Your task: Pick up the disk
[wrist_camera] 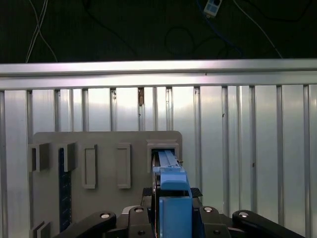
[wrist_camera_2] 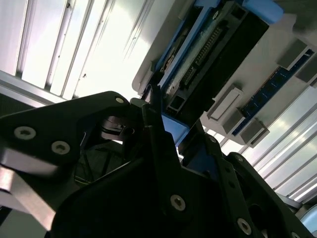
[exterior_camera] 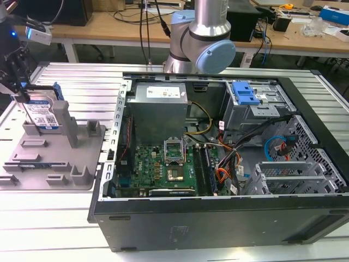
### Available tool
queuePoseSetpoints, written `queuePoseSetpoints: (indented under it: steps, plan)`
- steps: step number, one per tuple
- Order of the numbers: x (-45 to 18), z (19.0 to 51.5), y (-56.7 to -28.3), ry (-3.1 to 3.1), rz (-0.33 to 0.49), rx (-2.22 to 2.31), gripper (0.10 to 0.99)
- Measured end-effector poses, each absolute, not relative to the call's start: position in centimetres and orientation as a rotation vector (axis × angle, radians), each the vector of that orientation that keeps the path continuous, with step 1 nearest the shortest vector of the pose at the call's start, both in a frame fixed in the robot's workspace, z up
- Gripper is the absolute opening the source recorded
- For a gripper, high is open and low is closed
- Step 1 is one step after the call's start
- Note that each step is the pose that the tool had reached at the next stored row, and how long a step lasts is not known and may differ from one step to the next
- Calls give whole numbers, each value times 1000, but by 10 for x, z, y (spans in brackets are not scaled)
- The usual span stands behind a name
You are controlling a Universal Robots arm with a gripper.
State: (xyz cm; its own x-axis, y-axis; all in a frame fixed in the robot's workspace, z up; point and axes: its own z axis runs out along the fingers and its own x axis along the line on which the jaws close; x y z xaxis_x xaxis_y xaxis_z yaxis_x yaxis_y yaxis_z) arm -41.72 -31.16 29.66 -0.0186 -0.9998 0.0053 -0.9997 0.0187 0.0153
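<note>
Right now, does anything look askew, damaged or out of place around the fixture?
Nothing stands out. The disk stands on edge in the grey fixture at the exterior view's left, with the gripper at it. The open computer case beside it looks intact.

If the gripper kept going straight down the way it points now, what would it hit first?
Probably the disk itself: the gripper sits right over its top edge, where the disk stands upright in the grey fixture. In the first wrist view the disk's blue rail lies between the fingers. Whether they already touch is unclear.

exterior: high, oblique, wide over fixture (exterior_camera: 54, 158) | wrist views: close above, sharing that fixture
</note>
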Motion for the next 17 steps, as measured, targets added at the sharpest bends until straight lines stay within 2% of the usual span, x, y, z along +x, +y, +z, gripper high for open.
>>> queuePoseSetpoints:
  steps: [11, 17]
  plan:
    - [-417, 310, -314, -2232, -11, 2190, 369]
    - [-417, 345, -314, -2233, -15, 2192, 369]
